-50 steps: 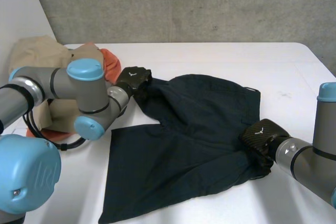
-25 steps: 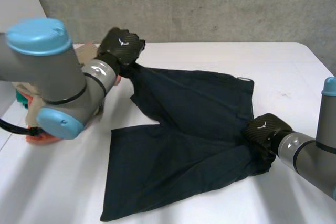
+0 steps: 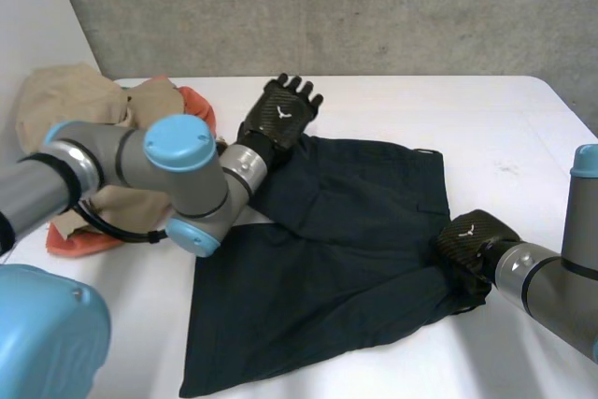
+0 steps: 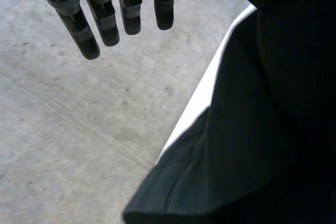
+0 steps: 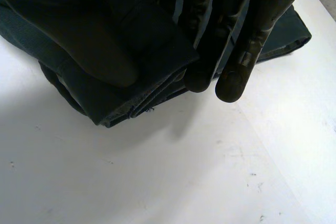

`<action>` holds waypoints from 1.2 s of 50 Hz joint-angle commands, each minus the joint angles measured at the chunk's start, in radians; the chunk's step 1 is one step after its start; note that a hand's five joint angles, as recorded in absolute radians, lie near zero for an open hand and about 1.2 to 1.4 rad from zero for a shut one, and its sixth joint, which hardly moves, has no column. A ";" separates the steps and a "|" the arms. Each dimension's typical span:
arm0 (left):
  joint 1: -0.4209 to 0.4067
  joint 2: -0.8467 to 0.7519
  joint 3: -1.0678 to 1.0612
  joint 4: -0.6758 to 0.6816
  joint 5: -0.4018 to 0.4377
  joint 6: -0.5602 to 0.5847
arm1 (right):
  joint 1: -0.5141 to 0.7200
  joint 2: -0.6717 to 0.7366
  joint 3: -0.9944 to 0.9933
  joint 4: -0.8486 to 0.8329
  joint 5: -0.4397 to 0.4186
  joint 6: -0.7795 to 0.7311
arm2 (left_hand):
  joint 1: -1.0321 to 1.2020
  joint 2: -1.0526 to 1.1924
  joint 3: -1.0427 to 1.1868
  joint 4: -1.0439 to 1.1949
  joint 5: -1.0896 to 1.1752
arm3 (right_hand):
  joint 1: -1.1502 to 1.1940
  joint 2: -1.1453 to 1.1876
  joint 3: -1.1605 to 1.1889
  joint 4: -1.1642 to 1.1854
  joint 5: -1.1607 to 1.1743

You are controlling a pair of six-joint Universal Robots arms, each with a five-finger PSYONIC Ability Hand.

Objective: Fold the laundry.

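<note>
Shorts [image 3: 346, 231], bunched where the right hand [image 3: 475, 235] pinches them, half-cover its fingers [image 5: 252, 45]; left hand [image 3: 280, 119] hangs released.

A pair of shorts [image 3: 346, 249] is lying spread across the middle of the table [image 3: 523, 119], while a heap of clothes [image 3: 65, 100] is sitting at its far left. The left hand [image 3: 280, 117] is hovering over the shorts' far left corner, and the right hand [image 3: 472, 238] is pinching their right edge.
</note>
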 commanded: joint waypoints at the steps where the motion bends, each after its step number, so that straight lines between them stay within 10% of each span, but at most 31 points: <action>1: 0.058 0.216 -0.228 0.003 -0.062 -0.025 | -0.003 -0.001 -0.003 -0.001 0.000 0.000 | 0.005 0.007 0.004 0.011 0.012 | 0.418 0.226 0.209 0.206 0.233; 14: 0.121 0.522 -0.703 -0.009 -0.034 -0.031 | -0.001 -0.001 0.000 -0.001 0.000 0.002 | 0.371 0.373 0.371 0.378 0.379 | 0.418 0.226 0.209 0.206 0.233; 33: 0.161 0.468 -0.774 -0.016 -0.024 -0.043 | 0.001 -0.002 0.003 -0.007 0.002 0.003 | 0.354 0.356 0.354 0.360 0.362 | 0.418 0.226 0.209 0.206 0.233; 46: 0.088 0.864 -0.944 -0.430 -0.060 -0.503 | -0.016 -0.004 -0.009 -0.066 -0.026 0.152 | 0.342 0.344 0.342 0.349 0.350 | 0.418 0.226 0.209 0.206 0.233; 60: 0.063 0.852 -1.091 -0.550 -0.189 -0.510 | -0.019 -0.002 0.000 -0.136 -0.030 0.169 | 0.336 0.338 0.336 0.343 0.344 | 0.418 0.226 0.209 0.206 0.233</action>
